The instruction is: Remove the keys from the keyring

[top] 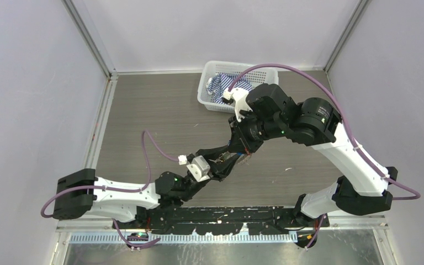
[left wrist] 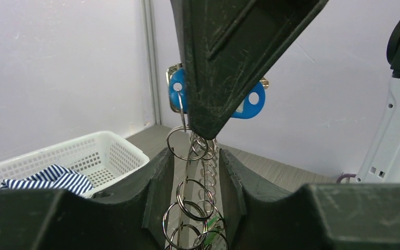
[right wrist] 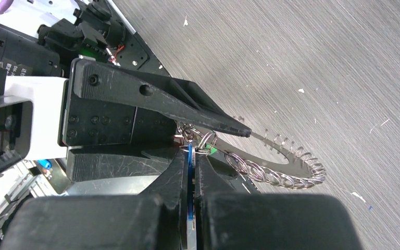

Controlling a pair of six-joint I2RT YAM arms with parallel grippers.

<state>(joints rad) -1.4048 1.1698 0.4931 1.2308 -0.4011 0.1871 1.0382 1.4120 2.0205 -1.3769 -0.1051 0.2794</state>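
Note:
The keyring [right wrist: 294, 167], a thin metal hoop rimmed with small silvery rings, is held above the table between both grippers. My left gripper [left wrist: 194, 156] is closing on it; the hoop runs edge-on between its fingers [left wrist: 159, 182]. My right gripper [right wrist: 191, 156] is shut on the blue key [right wrist: 189, 177], which hangs from a small ring on the hoop. In the left wrist view the blue key head [left wrist: 251, 103] shows on both sides of a right finger [left wrist: 224, 62]. In the top view the two grippers [top: 229, 160] [top: 238, 150] meet at the table's middle. Red and black keys are not clearly visible.
A white plastic basket [top: 206, 94] with a blue-striped cloth [top: 226, 85] stands at the back of the table; it also shows in the left wrist view [left wrist: 99, 151]. Grey walls close the table on three sides. The right arm's purple cable [top: 287, 69] arcs above the basket.

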